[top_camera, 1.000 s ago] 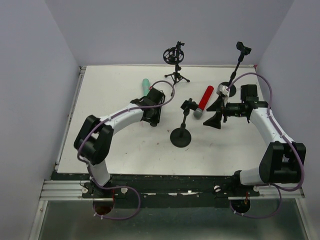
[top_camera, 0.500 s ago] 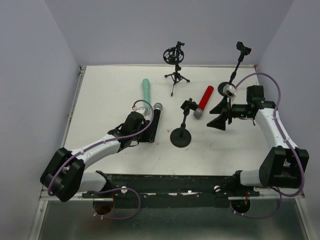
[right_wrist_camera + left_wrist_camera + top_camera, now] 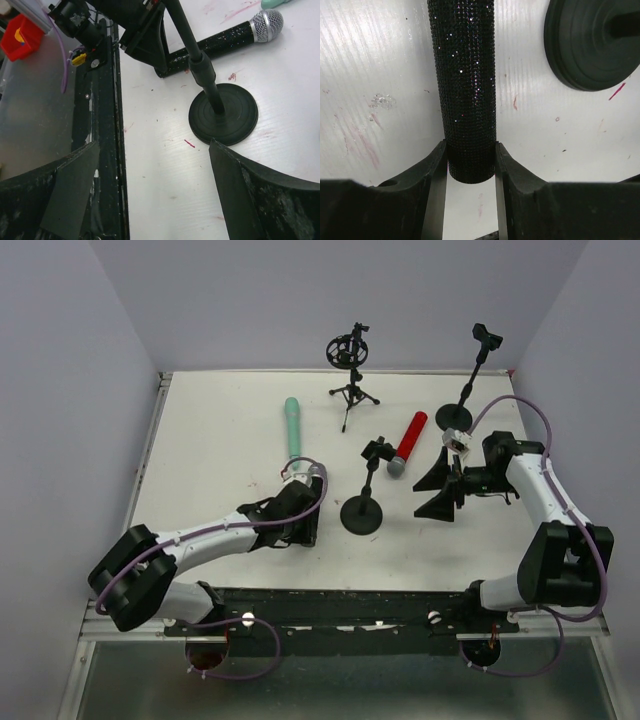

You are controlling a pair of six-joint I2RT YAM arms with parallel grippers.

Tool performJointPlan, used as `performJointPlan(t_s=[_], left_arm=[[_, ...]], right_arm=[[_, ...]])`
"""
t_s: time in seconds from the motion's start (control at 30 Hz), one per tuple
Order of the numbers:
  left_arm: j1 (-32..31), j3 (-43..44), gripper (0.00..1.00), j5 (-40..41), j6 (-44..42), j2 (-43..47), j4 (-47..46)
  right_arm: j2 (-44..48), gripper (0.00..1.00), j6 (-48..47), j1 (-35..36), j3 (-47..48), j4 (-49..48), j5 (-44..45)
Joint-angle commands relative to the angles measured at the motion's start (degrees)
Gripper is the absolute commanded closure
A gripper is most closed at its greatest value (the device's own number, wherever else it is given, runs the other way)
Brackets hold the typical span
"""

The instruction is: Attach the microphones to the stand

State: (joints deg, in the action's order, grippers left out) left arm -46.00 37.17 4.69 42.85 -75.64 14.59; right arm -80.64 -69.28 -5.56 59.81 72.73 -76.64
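Left gripper (image 3: 470,159) clamped on the tail end of the black microphone (image 3: 465,75), which lies flat on the table (image 3: 380,75) beside the round-base stand (image 3: 592,45). Right gripper (image 3: 153,147) spread wide, holding nothing, near that stand. Red microphone (image 3: 408,443) and teal microphone (image 3: 293,427) lie loose on the table, farther back.
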Motion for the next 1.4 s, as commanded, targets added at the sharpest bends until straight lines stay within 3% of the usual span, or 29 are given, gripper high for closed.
performJointPlan(t_s=[0.0,0.13,0.27,0.43,0.67,0.8,1.0,1.17,1.23,1.37], left_arm=[[-2.0,0.1,0.66,5.7,3.8,-2.5,7.0],[-1.9,4.5,0.39,7.5,1.6,-4.4,8.8],[-0.8,12.2,0.28,7.8,-2.0,-9.8,11.4],[2.4,19.2,0.27,4.9,-4.5,-16.5,13.7],[3.4,21.7,0.32,3.0,-4.4,-21.9,16.0],[2.9,21.2,0.46,2.3,-4.1,-23.2,16.3],[2.6,18.5,0.86,3.0,-4.3,-20.3,15.6],[2.5,12.7,0.95,3.5,-5.9,-7.6,12.3],[2.5,9.2,0.98,2.8,-7.0,-0.4,10.0],[2.6,2.2,1.00,-3.0,-10.8,16.3,1.5]], right_arm=[[-1.4,0.00,-8.9,0.4,0.2,8.7,-2.7],[-0.2,0.00,-9.2,0.4,0.0,8.7,-2.5],[0.3,0.00,-9.0,0.4,-0.1,8.7,-2.4],[1.0,0.01,-9.1,0.4,-0.3,8.7,-2.2],[1.9,0.01,-9.0,0.3,-0.2,8.7,-2.3],[2.0,0.00,-8.9,0.4,0.0,8.7,-2.5],[2.0,0.00,-8.8,0.3,0.0,8.7,-2.4],[2.8,0.00,-6.9,0.3,0.5,6.9,-0.6],[4.3,0.01,0.8,0.3,0.3,1.0,1.4],[10.7,0.00,23.2,0.3,-2.5,-20.9,11.2]])
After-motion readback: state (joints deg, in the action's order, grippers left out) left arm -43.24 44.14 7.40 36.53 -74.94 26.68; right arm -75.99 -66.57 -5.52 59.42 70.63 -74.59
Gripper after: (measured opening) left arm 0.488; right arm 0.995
